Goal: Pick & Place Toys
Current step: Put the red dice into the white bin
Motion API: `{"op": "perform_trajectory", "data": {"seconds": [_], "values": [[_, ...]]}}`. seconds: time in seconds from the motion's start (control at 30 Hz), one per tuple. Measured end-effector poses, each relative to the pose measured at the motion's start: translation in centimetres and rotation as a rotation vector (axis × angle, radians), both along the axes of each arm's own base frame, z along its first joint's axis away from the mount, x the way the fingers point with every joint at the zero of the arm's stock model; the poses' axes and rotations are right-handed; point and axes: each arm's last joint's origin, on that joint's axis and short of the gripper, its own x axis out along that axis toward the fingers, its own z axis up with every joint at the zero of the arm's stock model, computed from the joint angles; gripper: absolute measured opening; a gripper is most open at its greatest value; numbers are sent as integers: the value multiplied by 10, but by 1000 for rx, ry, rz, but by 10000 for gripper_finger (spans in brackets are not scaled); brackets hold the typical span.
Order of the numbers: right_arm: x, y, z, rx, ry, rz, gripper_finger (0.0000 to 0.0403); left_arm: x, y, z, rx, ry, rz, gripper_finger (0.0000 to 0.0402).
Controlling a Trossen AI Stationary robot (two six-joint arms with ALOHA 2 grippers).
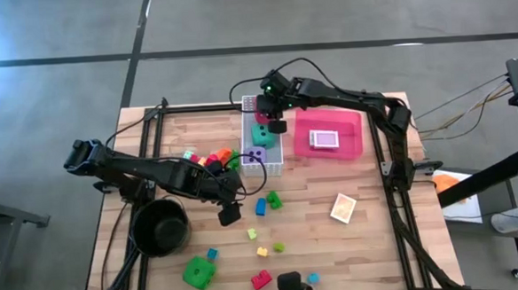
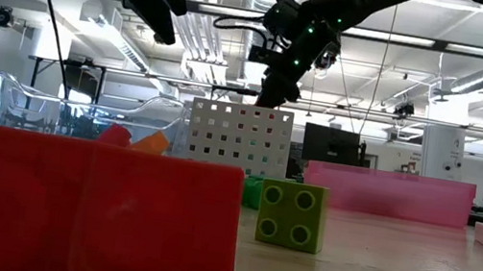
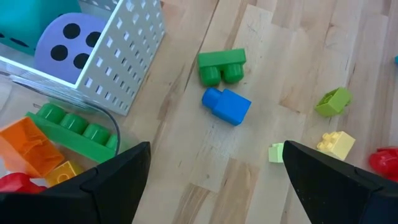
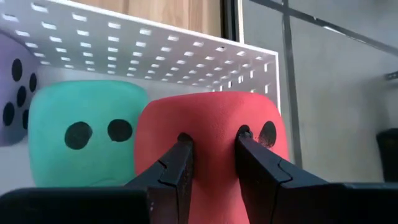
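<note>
R gripper (image 4: 211, 158) clenched on red die (image 4: 211, 134) over white basket (image 1: 247, 103) at table's 12 o'clock; judged next: release; L gripper (image 3: 214, 180) spread wide above blue brick (image 3: 227, 106).

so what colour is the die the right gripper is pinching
Red with black dots, pinched by the right gripper; clearest in the right wrist view.

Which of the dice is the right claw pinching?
The red die; the right claw pinches its face above the basket, unlike the teal and purple ones.
</note>
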Motion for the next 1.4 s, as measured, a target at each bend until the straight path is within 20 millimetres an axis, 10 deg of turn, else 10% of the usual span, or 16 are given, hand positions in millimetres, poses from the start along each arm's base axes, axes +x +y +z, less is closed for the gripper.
{"op": "perform_trajectory", "data": {"seconds": [1.17, 1.4], "values": [[0, 3, 0, 53, -13, -79, 97, 0, 0, 0, -2, 0, 2, 365], [-1, 4, 2, 84, -20, -107, 170, 0, 0, 0, -3, 0, 4, 365]]}}
